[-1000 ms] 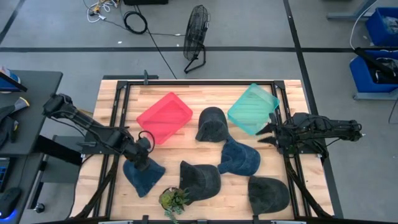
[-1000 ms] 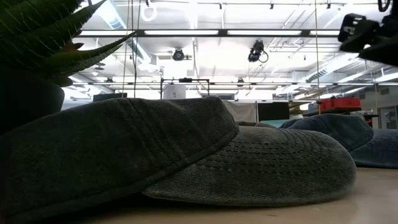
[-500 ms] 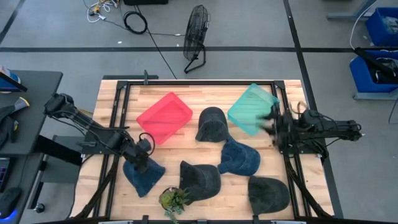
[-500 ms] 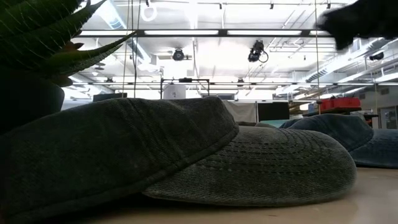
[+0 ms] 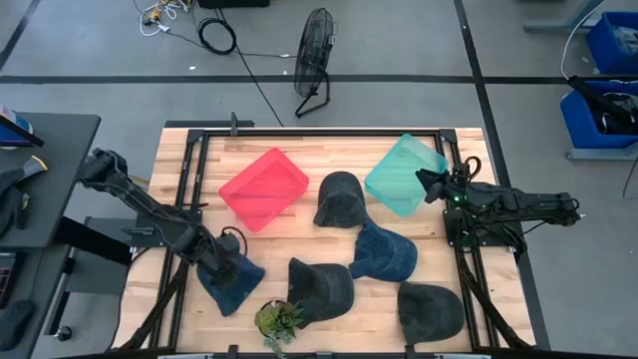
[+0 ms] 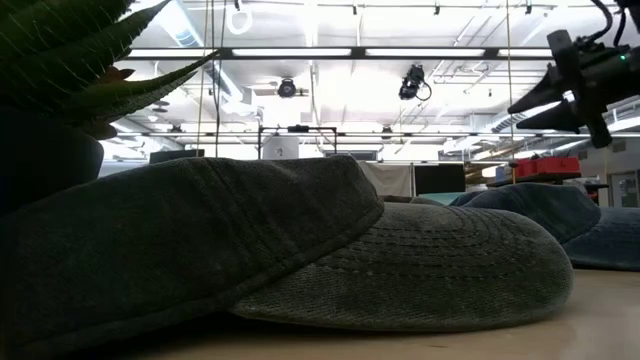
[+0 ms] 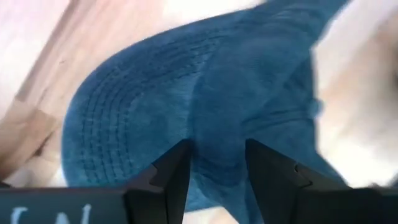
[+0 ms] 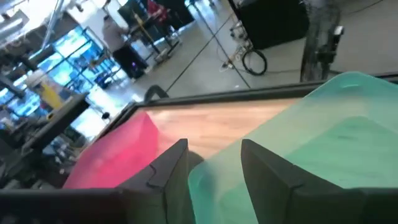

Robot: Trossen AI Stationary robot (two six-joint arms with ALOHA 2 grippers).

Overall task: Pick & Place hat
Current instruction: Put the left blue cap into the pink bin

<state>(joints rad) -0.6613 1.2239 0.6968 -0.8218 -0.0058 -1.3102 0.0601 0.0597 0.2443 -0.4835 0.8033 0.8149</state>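
A blue hat (image 5: pixel 235 283) lies flat by its brim and crown at the table's near-left. My left gripper (image 5: pixel 225 263) is down on it from above, open; its fingers stand on either side of a ridge of the blue crown (image 7: pixel 214 124). My right gripper (image 5: pixel 425 183) hovers open at the right edge of the teal bin (image 5: pixel 402 173), touching nothing; the low view shows the right gripper (image 6: pixel 545 85) up in the air. Other hats rest on the wood: a dark one (image 5: pixel 339 197), a blue one (image 5: pixel 385 253), and two dark ones (image 5: pixel 321 284) (image 5: pixel 431 310). My left gripper comes from above, pointing down, onto the blue hat's crown (image 7: pixel 217 155). Its two fingers (image 7: pixel 174 180) sit against the cloth with a raised fold of the crown between them. The hat lies on the table.
A red bin (image 5: pixel 263 187) sits left of the teal one, near the far edge. A small potted plant (image 5: pixel 277 319) stands at the near edge beside the dark hat and fills the low view's left side (image 6: pixel 60 70). Bare wood (image 5: pixel 299 234) shows between the hats.
My right gripper has swung toward the far edge, from beside the middle blue hat to the teal bin's right edge. My left gripper has sunk slightly lower onto the blue hat, toward the near edge. The hats have stayed where they were.
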